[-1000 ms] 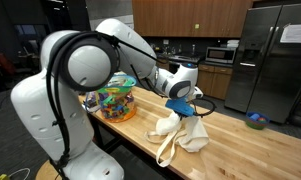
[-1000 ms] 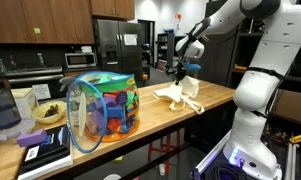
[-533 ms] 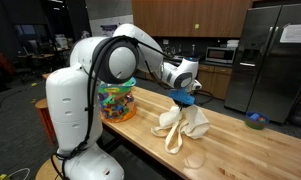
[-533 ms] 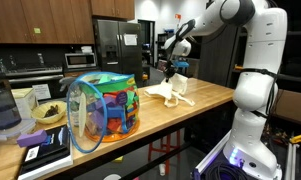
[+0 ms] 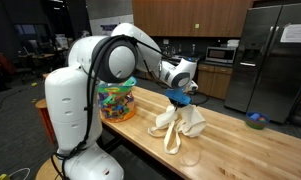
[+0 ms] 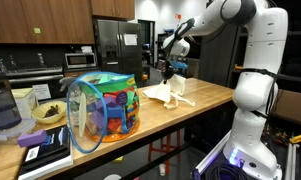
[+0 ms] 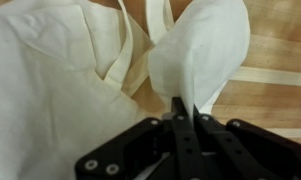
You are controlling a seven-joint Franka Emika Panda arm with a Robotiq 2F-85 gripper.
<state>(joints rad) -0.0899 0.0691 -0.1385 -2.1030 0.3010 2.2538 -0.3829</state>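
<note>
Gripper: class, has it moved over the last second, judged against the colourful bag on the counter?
Yes. In an exterior view the gripper, shut on the white cloth, has shifted left, closer to the colourful bag. Over the last half second it moved less.

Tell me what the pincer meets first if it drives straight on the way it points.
The pincer meets the white cloth bag it pinches; beneath that, likely the wooden countertop.

The cloth bag (image 7: 60, 90) is cream-white, the counter (image 7: 275, 100) pale plank-striped wood, the pincer (image 7: 185, 112) black.
</note>
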